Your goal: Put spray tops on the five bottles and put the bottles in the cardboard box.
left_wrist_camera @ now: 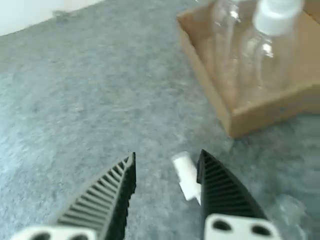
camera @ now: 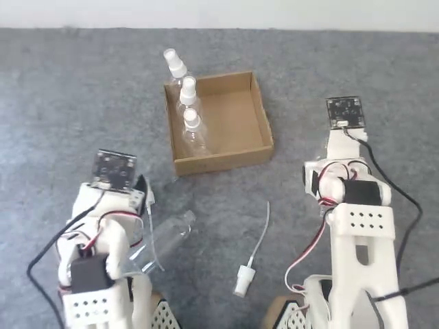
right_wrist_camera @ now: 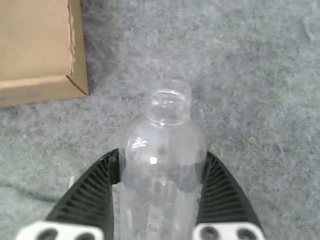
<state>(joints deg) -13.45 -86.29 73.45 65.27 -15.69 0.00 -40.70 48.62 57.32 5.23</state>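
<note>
From above, three capped bottles (camera: 194, 133) rest in the box (camera: 223, 161); a loose spray top (camera: 245, 279) lies between the arms. The left pincer (left_wrist_camera: 167, 155) gapes, box ahead. The right pincer (right_wrist_camera: 161, 154) clamps an uncapped bottle (right_wrist_camera: 167, 130), neck outward, likely for capping.

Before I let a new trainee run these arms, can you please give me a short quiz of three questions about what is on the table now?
1. True or false: the bottle held in the right hand is already capped.
2. How many bottles are in the cardboard box? A) two B) three C) five
3. Fill in: the left hand is ___ (open or shut).

Key: 1 false, its neck is bare; 2 B; 3 open.
</note>
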